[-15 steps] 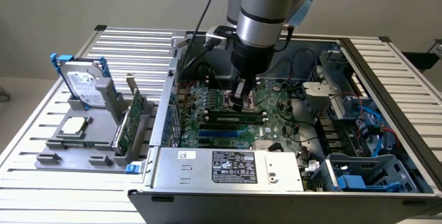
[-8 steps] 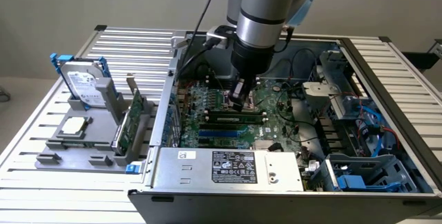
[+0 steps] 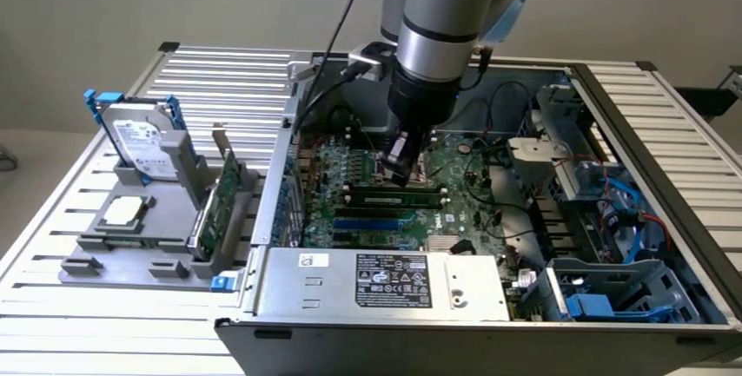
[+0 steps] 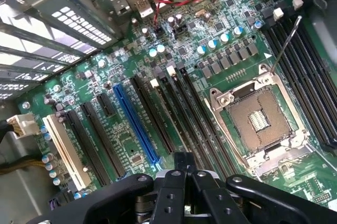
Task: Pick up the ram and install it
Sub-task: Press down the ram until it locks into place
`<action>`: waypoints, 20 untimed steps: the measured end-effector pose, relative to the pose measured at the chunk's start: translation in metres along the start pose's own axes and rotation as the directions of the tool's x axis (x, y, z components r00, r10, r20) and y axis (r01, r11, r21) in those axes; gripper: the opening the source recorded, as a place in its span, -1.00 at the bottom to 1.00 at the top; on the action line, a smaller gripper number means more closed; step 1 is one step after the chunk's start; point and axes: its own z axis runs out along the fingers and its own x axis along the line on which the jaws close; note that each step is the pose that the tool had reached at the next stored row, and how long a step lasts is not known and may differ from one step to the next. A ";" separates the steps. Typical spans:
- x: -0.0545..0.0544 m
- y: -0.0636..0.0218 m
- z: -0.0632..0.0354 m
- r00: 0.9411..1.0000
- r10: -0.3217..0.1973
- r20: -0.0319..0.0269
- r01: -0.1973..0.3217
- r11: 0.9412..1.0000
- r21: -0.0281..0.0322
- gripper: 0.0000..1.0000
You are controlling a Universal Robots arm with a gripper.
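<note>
RAM module (image 3: 398, 192): you can see it as a long, narrow, dark-green stick lying along the memory slots on the motherboard (image 3: 464, 207), inside the open computer case (image 3: 649, 133). It sits directly beneath the end effector (image 3: 400, 174), which is lowered into the case on the arm. In the exterior view the fingertips are at the top edge of the module near its middle. You cannot tell from either view whether the module is fully seated in its slot.

End effector state: closed. In the wrist view the black fingers (image 4: 175, 182) stand pressed together with no gap between them, above the row of long black slots (image 4: 181, 113) beside the blue slot (image 4: 134, 124). The closed fingers do not pinch the module, but you cannot tell whether they press on it.

Surroundings, wrist view: the empty processor socket (image 4: 258, 121) with its metal frame lies next to the black slots, and a white slot (image 4: 63, 150) lies on the far side of the blue one.

Surroundings, exterior view: the case rests on a slatted metal desk (image 3: 221, 72). On the exterior view's left, a grey fixture (image 3: 151, 228) stands on the desk beside the case. It carries an upright hard drive (image 3: 145, 146) in a blue bracket, a wider green expansion card (image 3: 221, 207) standing on edge, and a flat square processor chip (image 3: 124, 212). The power supply (image 3: 383, 280) occupies the near edge of the case.
</note>
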 end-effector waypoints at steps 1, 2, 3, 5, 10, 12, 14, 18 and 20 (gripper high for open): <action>0.000 0.0000 0.0001 1.000 0.009 0.001 -0.009 1.000 0.000 -0.79; 0.000 0.0000 0.0002 1.000 0.019 0.003 -0.019 1.000 0.000 -0.79; 0.000 0.0000 0.0004 1.000 0.028 0.004 -0.028 1.000 0.000 -0.79; 0.000 0.0000 0.0006 0.999 0.047 0.007 -0.047 0.999 0.001 -0.79; 0.000 -0.0001 0.0011 0.995 0.095 0.015 -0.095 0.996 0.001 -0.79; 0.000 -0.0001 0.0014 0.993 0.113 0.018 -0.113 0.994 0.001 -0.79; 0.000 -0.0001 0.0016 0.991 0.133 0.021 -0.133 0.991 0.001 -0.79; 0.000 -0.0001 0.0021 0.985 0.170 0.027 -0.170 0.985 0.000 -0.79; 0.000 -0.0002 0.0023 0.982 0.188 0.030 -0.188 0.982 0.000 -0.79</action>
